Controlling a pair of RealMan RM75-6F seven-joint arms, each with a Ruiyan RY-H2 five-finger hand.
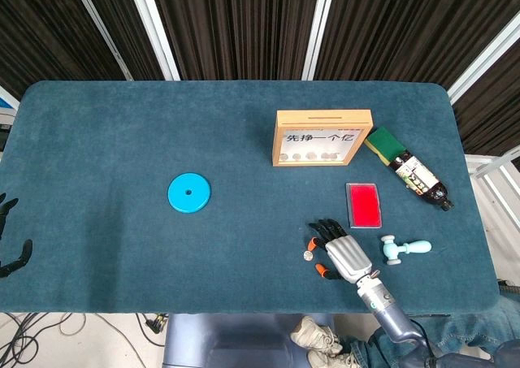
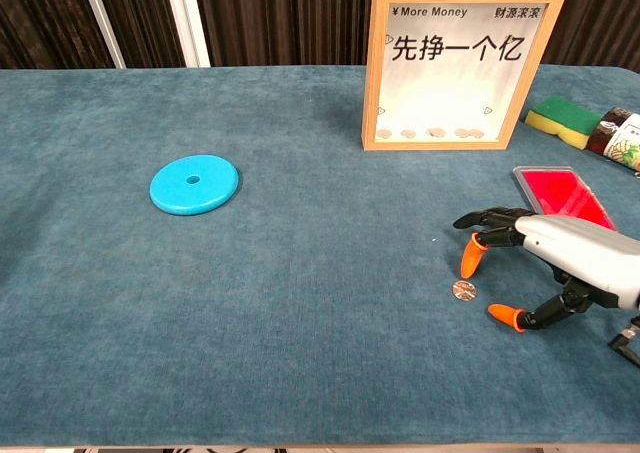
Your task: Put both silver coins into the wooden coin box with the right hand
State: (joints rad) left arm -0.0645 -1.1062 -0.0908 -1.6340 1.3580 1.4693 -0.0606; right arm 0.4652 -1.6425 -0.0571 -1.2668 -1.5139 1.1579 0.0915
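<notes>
A silver coin [image 2: 463,290] [image 1: 308,255] lies flat on the teal cloth near the front right. My right hand [image 2: 540,258] [image 1: 341,253] hovers just right of it, fingers spread, an orange fingertip [image 2: 467,261] behind the coin and an orange thumb tip [image 2: 503,316] in front of it, neither touching. It holds nothing. The wooden coin box [image 2: 458,63] [image 1: 322,137] stands upright at the back right with several coins behind its glass. I see only one loose coin. My left hand [image 1: 8,242] shows at the left edge of the head view, off the table, its fingers apart.
A red tray [image 2: 560,193] sits just behind the right hand. A blue disc [image 2: 194,183] lies mid-left. A sponge [image 1: 383,145], a dark bottle [image 1: 418,179] and a pale blue toy hammer [image 1: 404,248] lie on the right side. The table's front edge is close.
</notes>
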